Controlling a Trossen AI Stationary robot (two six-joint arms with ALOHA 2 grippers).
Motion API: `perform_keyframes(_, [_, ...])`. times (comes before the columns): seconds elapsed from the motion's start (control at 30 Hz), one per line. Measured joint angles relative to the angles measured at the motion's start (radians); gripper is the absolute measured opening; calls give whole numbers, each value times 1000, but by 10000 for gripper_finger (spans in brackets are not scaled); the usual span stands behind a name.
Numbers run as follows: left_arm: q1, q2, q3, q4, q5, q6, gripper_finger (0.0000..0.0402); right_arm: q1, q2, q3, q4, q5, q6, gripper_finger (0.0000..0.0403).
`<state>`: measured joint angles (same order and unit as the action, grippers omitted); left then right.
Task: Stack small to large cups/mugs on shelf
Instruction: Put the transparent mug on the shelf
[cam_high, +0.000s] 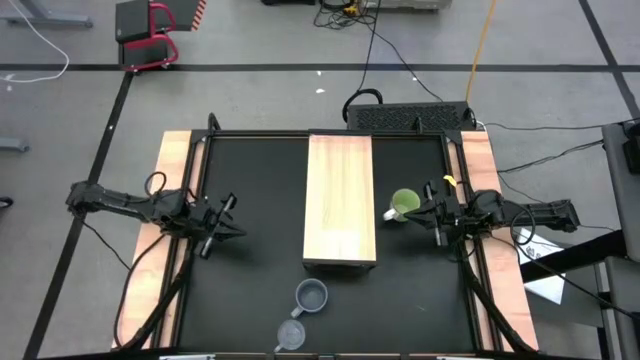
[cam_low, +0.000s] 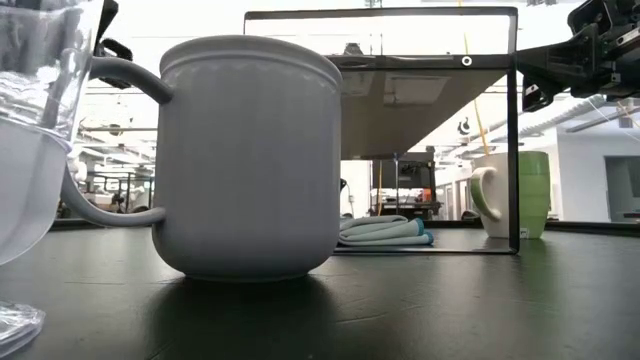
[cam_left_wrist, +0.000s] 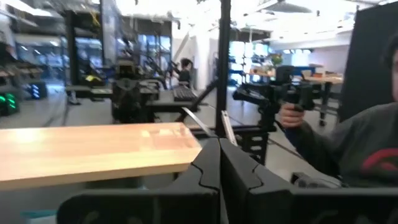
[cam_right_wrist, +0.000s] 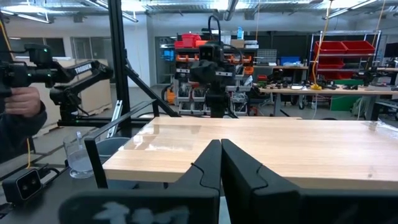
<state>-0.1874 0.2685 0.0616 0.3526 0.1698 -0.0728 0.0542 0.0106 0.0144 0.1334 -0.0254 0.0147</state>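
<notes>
Lime-green mug (cam_high: 404, 204) just beside right gripper (cam_high: 432, 211).

The bare pale wooden shelf (cam_high: 340, 203) runs lengthwise at frame centre. The lime-green mug (cam_high: 404, 205) stands upright to its right; the blue-grey mug (cam_high: 311, 296) and clear glass cup (cam_high: 290, 335) stand below its lower end.
</notes>
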Motion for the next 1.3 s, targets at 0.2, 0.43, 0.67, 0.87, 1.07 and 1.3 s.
perform_keyframes(0.2, [-86,197,82,-24,-94,-29,1,0,0,0,6,0,0,0])
perform_keyframes(0.43, [-196,467,228,-21,-155,-10,1,0,0,0,12,0,0,0])
perform_keyframes(0.67, [-313,662,439,-164,-275,42,1,0,0,0,-5,0,-1,0])
perform_keyframes(0.87, [-344,767,588,-358,-352,51,1,0,0,0,-33,0,-31,0])
perform_keyframes(1.07, [-346,863,660,-405,-350,7,0,0,0,0,-34,0,-34,0])
perform_keyframes(1.3, [-381,1012,755,-412,-361,-11,0,0,0,0,-45,2,-34,0])
